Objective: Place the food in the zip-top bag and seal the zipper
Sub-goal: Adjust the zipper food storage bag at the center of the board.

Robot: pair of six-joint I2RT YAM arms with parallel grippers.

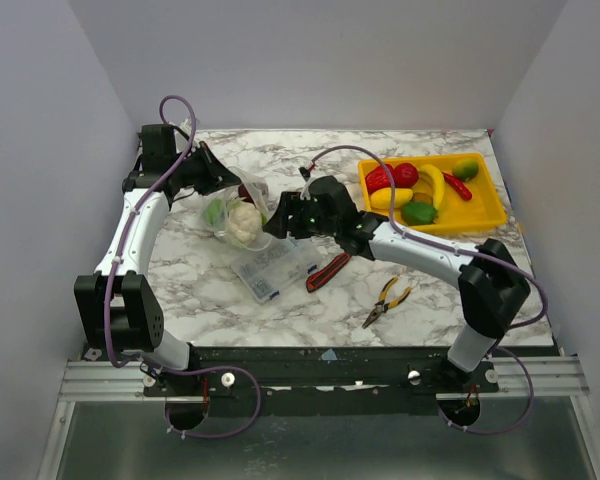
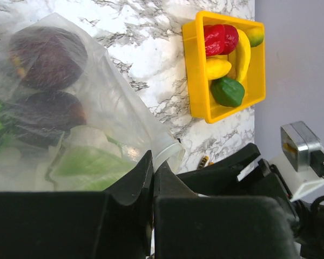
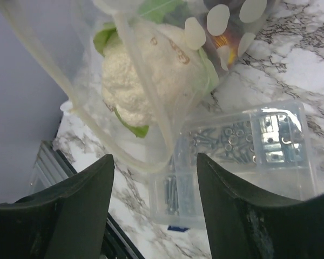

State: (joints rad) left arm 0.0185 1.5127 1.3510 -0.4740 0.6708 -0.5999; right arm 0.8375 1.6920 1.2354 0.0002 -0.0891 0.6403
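The clear zip-top bag (image 1: 242, 212) sits at the table's middle left, holding a white cauliflower (image 1: 245, 222), green pieces and dark maroon pieces (image 2: 48, 59). My left gripper (image 2: 152, 162) is shut on the bag's zipper strip (image 2: 170, 154) at its rim. My right gripper (image 3: 154, 167) is open just right of the bag, its fingers either side of the lower zipper edge (image 3: 146, 162), not touching. The cauliflower shows through the plastic in the right wrist view (image 3: 135, 81). More food, red, yellow and green pieces (image 1: 420, 190), lies in the yellow tray (image 1: 485, 215).
A clear rigid compartment box of screws (image 1: 273, 270) lies just in front of the bag. A red utility knife (image 1: 327, 270) and yellow-handled pliers (image 1: 387, 300) lie on the marble table right of it. White walls enclose the table.
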